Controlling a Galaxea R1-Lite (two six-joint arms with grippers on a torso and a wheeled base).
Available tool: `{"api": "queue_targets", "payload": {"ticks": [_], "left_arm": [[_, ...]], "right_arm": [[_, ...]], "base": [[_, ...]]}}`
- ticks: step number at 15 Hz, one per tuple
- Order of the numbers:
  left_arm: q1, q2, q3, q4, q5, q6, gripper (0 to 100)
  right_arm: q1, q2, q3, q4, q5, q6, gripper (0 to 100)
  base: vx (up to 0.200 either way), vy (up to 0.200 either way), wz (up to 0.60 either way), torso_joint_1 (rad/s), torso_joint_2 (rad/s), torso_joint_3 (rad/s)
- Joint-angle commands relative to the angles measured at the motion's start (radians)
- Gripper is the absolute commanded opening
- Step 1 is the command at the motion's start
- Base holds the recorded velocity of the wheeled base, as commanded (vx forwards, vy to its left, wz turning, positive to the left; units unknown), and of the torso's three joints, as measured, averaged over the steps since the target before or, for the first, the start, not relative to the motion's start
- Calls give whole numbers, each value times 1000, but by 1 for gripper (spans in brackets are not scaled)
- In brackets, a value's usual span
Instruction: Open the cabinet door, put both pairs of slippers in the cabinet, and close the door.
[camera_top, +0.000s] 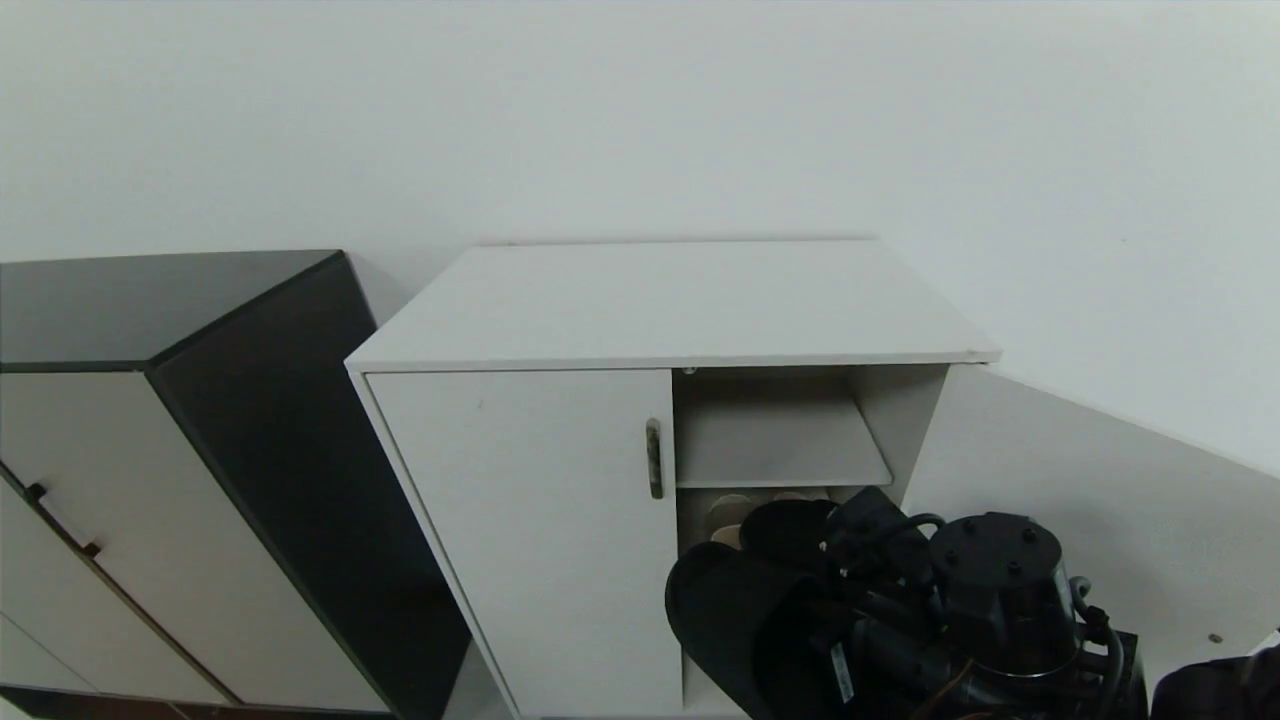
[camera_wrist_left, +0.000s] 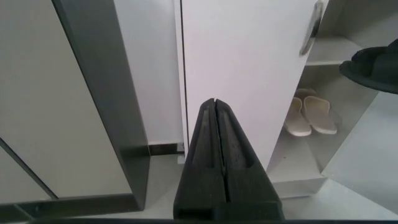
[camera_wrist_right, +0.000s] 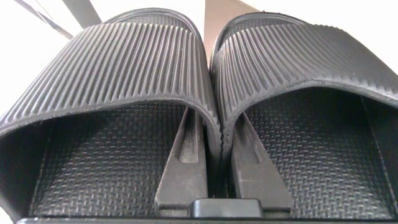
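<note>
Between the fingers (camera_wrist_right: 183, 165) of the right gripper (camera_wrist_right: 214, 124) the adjoining side walls of the black slippers (camera_wrist_right: 149, 68) are clamped, one finger being set inside each slipper so that the pair is pressed together side by side. The ribbed straps are seen arching over the fingers, and the textured insoles lie on either side of them. From the head view the black slippers (camera_top: 740, 600) are held in the air in front of the lower part of the open right side of the cabinet (camera_top: 680, 300); whether they have passed its front edge cannot be told.

Inside that open side a shelf (camera_top: 780, 445) is seen, and below it the beige slippers (camera_wrist_left: 311, 115) are laid side by side on the bottom board, toes toward the back.

The fingers of the left gripper (camera_wrist_left: 214, 106) are pressed together with nothing between them. It is held low, in front of the closed door (camera_wrist_left: 242, 68), apart from it. The door's handle (camera_top: 654, 459) is mounted upright at the edge next to the opening.

To the left of the cabinet a dark-sided unit (camera_top: 250, 400) is placed, close beside it.
</note>
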Motion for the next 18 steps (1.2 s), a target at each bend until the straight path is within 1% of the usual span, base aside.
{"api": "queue_targets", "payload": {"ticks": [1,10,16,18], "left_arm": [[0,1,0,0,0,0,0],[0,1,0,0,0,0,0],[0,1,0,0,0,-2,0],[0,1,0,0,0,-2,0]], "right_arm": [[0,2,1,0,0,0,0],[2,19,1,-2,6,0,0],[0,19,15,-31,6,-1,0],[0,22,15,-31,6,-1,0]], "base": [[0,0,0,-168,491,315],[0,0,0,-139,474,329],[0,0,0,-58,445,381],[0,0,0,-7,242,224]]}}
